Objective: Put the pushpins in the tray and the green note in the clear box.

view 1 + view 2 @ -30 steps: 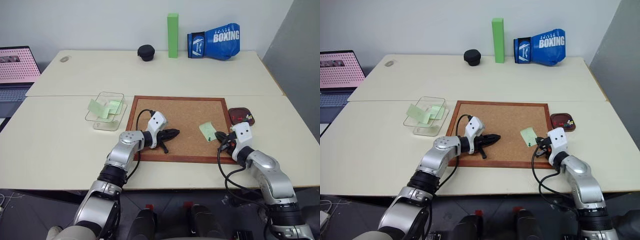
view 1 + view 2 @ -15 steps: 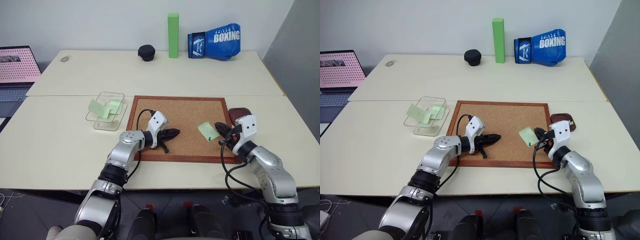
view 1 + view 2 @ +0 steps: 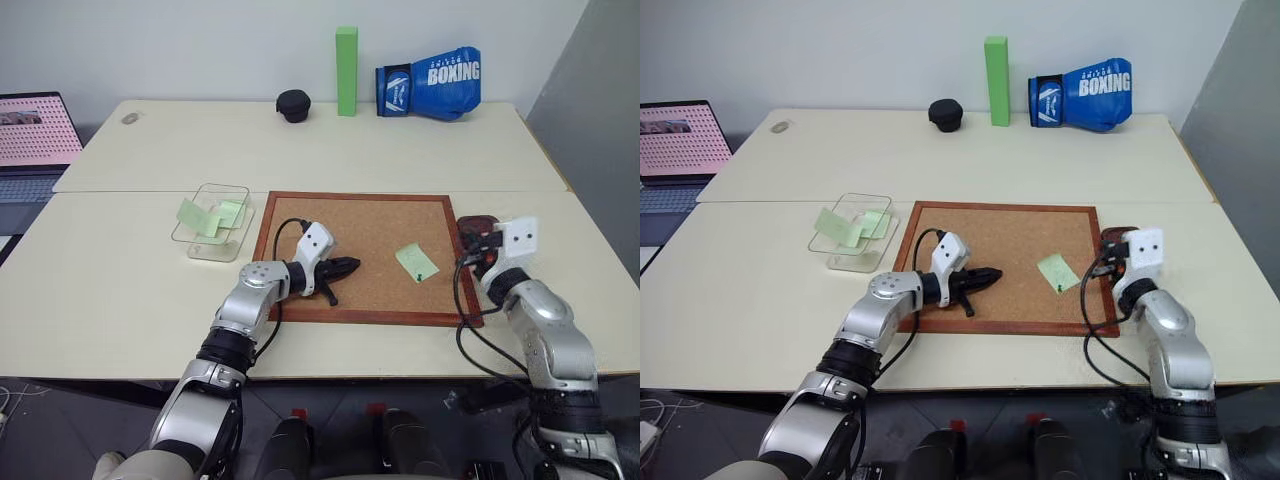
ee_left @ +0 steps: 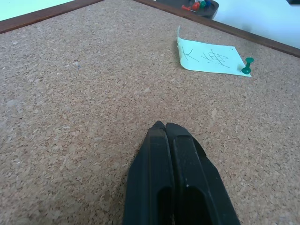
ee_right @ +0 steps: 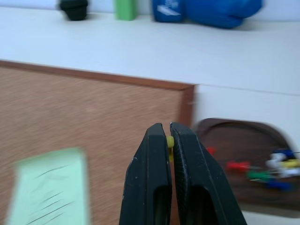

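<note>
The right end effector (image 5: 168, 140) pinches a yellow pushpin (image 5: 170, 142); the tray (image 5: 243, 140) lies just ahead. Released early, the pin could miss it. The left end effector (image 4: 165, 127) is closed, empty.

The left gripper (image 4: 165, 125) is shut tight, its two black fingers pressed together. The left arm reaches forward with the wrist bent to the right, and the gripper tips down a little. The right gripper (image 5: 168, 129) points level and forward. Its fingers pinch a small yellow pushpin (image 5: 170, 141) near their tips.
</note>
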{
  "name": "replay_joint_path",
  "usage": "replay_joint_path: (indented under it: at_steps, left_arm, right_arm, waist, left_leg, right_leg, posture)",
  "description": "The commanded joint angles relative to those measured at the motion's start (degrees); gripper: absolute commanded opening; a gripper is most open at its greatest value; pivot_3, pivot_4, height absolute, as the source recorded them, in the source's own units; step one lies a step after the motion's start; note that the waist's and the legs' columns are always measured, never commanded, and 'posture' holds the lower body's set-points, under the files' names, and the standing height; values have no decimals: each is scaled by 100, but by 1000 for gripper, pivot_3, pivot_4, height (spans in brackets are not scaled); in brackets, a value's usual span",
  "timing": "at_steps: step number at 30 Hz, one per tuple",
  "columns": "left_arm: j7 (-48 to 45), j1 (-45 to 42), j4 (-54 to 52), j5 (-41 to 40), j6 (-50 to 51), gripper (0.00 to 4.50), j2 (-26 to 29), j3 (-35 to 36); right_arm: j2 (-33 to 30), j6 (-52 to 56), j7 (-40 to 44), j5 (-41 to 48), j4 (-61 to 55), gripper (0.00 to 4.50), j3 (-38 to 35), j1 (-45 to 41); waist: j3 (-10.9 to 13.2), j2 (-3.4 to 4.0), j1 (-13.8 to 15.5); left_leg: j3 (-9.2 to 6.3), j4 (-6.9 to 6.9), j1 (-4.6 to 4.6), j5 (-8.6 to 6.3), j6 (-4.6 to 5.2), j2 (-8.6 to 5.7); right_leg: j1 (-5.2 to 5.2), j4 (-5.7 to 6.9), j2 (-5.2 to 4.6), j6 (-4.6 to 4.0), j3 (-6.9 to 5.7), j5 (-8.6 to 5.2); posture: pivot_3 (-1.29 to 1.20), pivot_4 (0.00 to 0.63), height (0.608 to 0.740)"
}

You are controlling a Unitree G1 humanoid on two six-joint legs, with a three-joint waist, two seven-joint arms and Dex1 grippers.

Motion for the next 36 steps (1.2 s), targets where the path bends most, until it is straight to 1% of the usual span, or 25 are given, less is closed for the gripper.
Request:
replay_joint_path:
  at_steps: [1, 8, 10, 11, 15, 21, 27, 28, 30, 36]
  left_arm:
    - [15, -8, 115, 57, 26, 0, -59, -90]
    - [71, -34, 121, 69, 23, 0, -96, -82]
    - [107, -22, 113, 71, 15, 0, -69, -44]
    - [117, -1, 92, 65, 18, 0, -48, -29]
    - [130, 78, 24, 49, 24, 0, -4, -13]
    - [166, 99, 0, 45, 36, 0, -32, -23]
    - [166, 54, 33, 41, 38, 0, -81, -39]
    - [162, 51, 36, 42, 36, 0, -83, -43]
    - [155, 50, 39, 43, 32, 0, -82, -46]
    - [142, 55, 29, 46, 33, 0, -84, -54]
  right_arm:
    - [-86, -89, -411, -106, 746, 79, -322, -742]
    - [-273, -571, -473, -248, 2257, 79, -400, -1539]
    - [-337, -656, -452, -240, 2523, 560, -421, -1656]
    - [-366, -678, -444, -224, 2607, 616, -434, -1699]
    - [-414, -749, -391, -180, 2773, 1357, -447, -1759]
    - [-419, -771, -325, -149, 2786, 2744, -453, -1729]
    - [-408, -730, -199, -69, 2674, 3868, -452, -1682]
    - [-408, -728, -193, -68, 2665, 4156, -448, -1675]
    - [-400, -739, -181, -76, 2654, 4488, -437, -1653]
    - [-434, -843, -137, -289, 2628, 4488, -269, -1551]
  waist:
    - [0, 0, -3]
    - [-1, 2, 16]
    - [-1, 2, 17]
    - [-1, 2, 17]
    - [-1, 2, -2]
    - [-2, 3, -20]
    - [-2, 3, -16]
    - [-2, 3, -15]
    - [-2, 3, -15]
    - [-2, 3, -12]
  left_leg:
    - [0, 0, 0, 0, 0, 0]
    - [2, 0, 0, 1, 2, -2]
    - [3, 0, -1, 1, 3, -2]
    - [4, 0, -2, 1, 3, -6]
    - [4, 0, 1, 2, 3, -3]
    - [4, 0, 3, 2, 4, -2]
    - [4, 0, 2, 2, 4, -2]
    - [4, 0, 2, 2, 4, -2]
    - [4, 0, 2, 2, 4, -2]
    - [4, 0, 2, 2, 4, -2]
  right_leg:
    - [0, 0, 0, 0, 0, 0]
    - [1, 1, -1, 0, 2, 1]
    - [2, 0, -2, 0, 3, 1]
    - [2, 0, -5, 0, 4, 1]
    - [2, 4, -4, 0, 4, 1]
    - [2, 6, -1, 0, 5, 1]
    - [2, 5, -1, 0, 6, 1]
    - [2, 5, -1, 0, 6, 1]
    - [2, 5, -1, 0, 6, 2]
    - [2, 5, -1, 0, 6, 1]
  posture:
    - [0, 150, 740]
    - [0, 150, 740]
    - [0, 150, 740]
    - [0, 150, 740]
    - [0, 150, 740]
    - [0, 150, 740]
    - [0, 150, 740]
    - [0, 150, 740]
    - [0, 150, 740]
    - [0, 150, 740]
